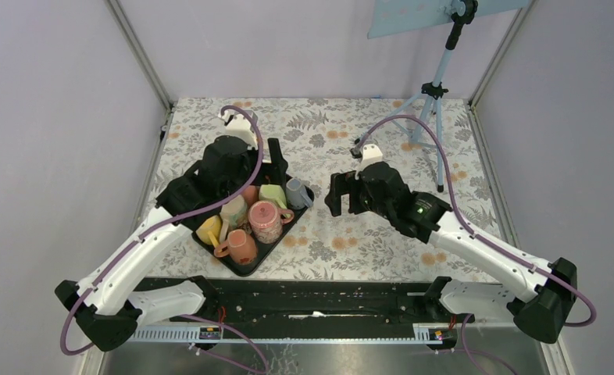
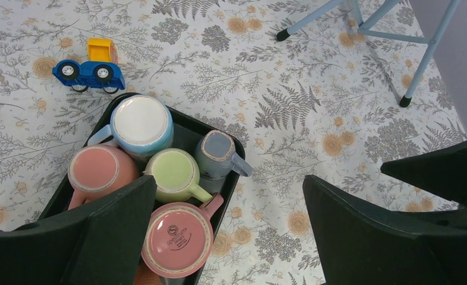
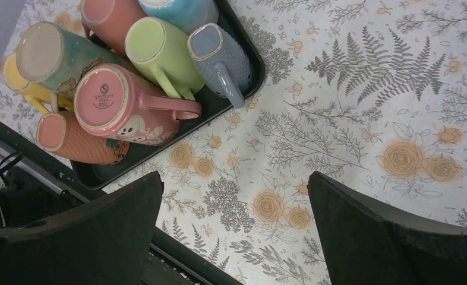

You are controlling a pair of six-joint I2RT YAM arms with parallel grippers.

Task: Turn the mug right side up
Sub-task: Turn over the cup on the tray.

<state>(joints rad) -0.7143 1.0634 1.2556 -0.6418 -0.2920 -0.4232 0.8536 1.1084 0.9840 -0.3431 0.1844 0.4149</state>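
1. Currently the black tray (image 1: 247,269) sits on the floral tablecloth (image 1: 366,234) left of centre, and it holds all the mugs, packed close together.
2. Seen from the left wrist, five of them show their bases: a light blue mug (image 2: 142,124) at the far end, a salmon mug (image 2: 97,169) beside it, a green mug (image 2: 172,172), a grey mug (image 2: 216,155) by the right-hand rim, and a pink mug (image 2: 177,237) with a maker's stamp on its bottom.
3. The right wrist view adds a teal mug (image 3: 59,53), a yellow mug (image 3: 23,89) and an orange mug (image 3: 71,139) at the near end of the tray.
4. The pink mug looks to be standing upside down among the others, handle toward the middle of the table. Whether the rest are fully inverted or only leaning is hard to tell.
5. The left gripper (image 2: 228,181) hangs above the tray, its fingers spread wide with nothing between them.
6. The right gripper (image 3: 234,175) hovers over bare cloth to the right of the tray, near it but not touching, fingers likewise released and holding nothing.
7. A blue and yellow toy truck (image 2: 91,66) stands on the cloth just beyond the tray's far end, and a light blue tripod (image 1: 433,101) stands at the far right of the table
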